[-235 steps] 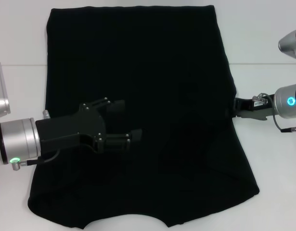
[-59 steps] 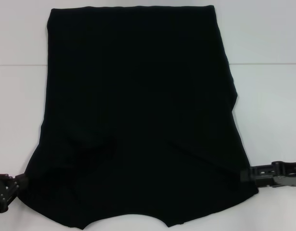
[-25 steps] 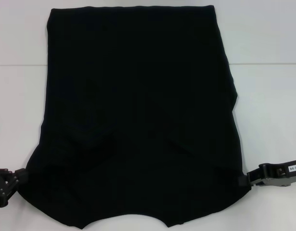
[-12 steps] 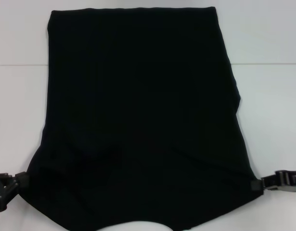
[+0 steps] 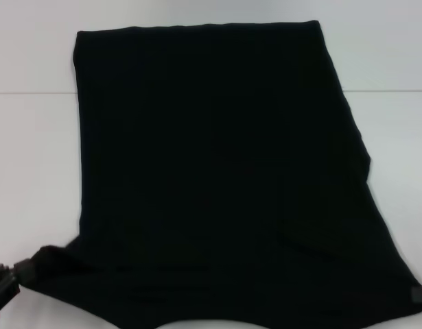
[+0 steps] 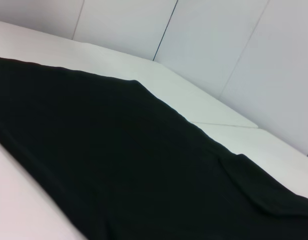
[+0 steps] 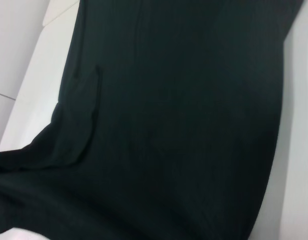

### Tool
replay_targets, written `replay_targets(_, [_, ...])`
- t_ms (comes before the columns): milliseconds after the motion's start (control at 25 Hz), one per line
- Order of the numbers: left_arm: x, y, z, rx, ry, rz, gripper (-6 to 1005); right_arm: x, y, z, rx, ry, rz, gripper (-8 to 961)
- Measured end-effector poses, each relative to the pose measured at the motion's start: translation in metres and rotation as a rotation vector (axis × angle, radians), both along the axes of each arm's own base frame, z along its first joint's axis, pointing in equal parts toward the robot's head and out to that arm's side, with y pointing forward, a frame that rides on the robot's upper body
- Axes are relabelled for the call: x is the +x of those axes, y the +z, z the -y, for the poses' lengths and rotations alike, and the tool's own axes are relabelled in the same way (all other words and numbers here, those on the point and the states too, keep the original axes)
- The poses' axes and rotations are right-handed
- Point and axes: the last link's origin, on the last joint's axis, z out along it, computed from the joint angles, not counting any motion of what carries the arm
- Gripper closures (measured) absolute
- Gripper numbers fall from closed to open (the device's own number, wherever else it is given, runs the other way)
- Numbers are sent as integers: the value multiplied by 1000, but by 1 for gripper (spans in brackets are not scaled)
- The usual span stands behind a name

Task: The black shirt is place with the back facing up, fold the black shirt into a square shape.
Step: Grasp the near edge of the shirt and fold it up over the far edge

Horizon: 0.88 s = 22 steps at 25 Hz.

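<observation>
Black shirt (image 5: 217, 178) covers most of the white counter (image 5: 32, 137), filling the middle of the head view from the top edge down to the bottom. Its plain side faces up. Left hand (image 5: 15, 274) sits at the lower left corner of the frame, pinching the shirt's near corner shut. Right hand (image 5: 419, 293) is a small dark bit at the lower right edge, touching the other corner; I cannot tell if it is open or closed.
</observation>
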Motion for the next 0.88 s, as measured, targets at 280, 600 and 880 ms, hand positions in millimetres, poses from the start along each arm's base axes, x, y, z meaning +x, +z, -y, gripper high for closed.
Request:
replay_targets(280, [1, -14, 15, -38, 7, 63, 990, 12, 8, 24, -4, 18, -9, 896])
replay_targets(600, [10, -18, 30, -155, -40, 109, 989, 12, 6, 40, -40, 56, -38, 895])
replay_targets(880, [9, -16, 32, -169, -24, 113, 988, 11, 6, 50, -36, 67, -75, 895])
